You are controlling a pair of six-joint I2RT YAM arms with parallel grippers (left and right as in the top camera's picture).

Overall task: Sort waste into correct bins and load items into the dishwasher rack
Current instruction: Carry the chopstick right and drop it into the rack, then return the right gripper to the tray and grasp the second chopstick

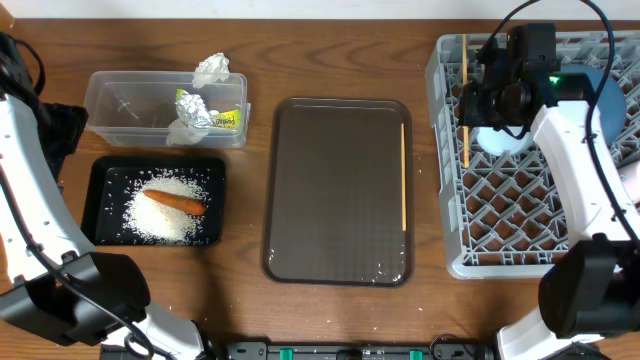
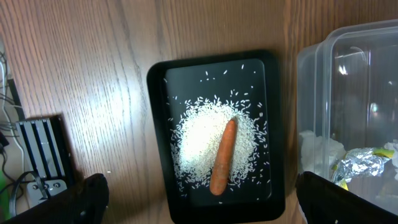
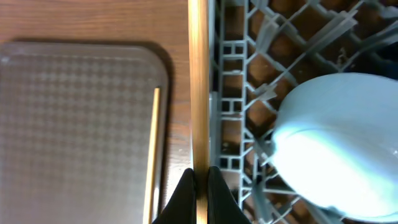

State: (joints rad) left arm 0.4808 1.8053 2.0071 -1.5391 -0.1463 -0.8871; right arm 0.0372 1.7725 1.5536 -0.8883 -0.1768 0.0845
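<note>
- Our right claw [image 3: 199, 180] is pinched narrow on a wooden chopstick [image 3: 199, 93], its two dark fingertips pressed against either side of the stick.
- From overhead, the wooden chopstick [image 1: 464, 100] runs lengthwise over the left part of the dishwasher rack [image 1: 500, 220], near its left wall. We cannot tell whether it touches the pegs.
- A small light blue bowl [image 1: 500, 138] sits in the rack just right of that stick, and the right wrist view shows it [image 3: 336, 137] resting on the grey lattice [image 3: 249, 62].
- A larger blue plate [image 1: 608, 100] shows partly behind our right arm, further right in the rack.
- A second chopstick [image 1: 403, 175] lies on the brown serving tray [image 1: 330, 190], along its right edge and parallel to the one we hold.
- Our left claw [image 2: 200, 180] is spread wide and holds nothing. Its fingers [image 2: 93, 199] frame the black tray [image 2: 155, 124] from above.
- The black tray [image 1: 100, 170] sits at the front left of the table [image 1: 330, 50], with a heap of rice [image 1: 165, 215] in it and the carrot [image 1: 175, 202] lying across the heap. A few grains are scattered around the heap inside the tray.
- The clear tub [image 1: 110, 110] stands just behind the black tray. The foil wrapper [image 1: 195, 108] lies at its right end, with a crumpled tissue [image 1: 185, 130] against it.
- Another tissue [image 1: 210, 68] sticks up over the tub's back rim.
</note>
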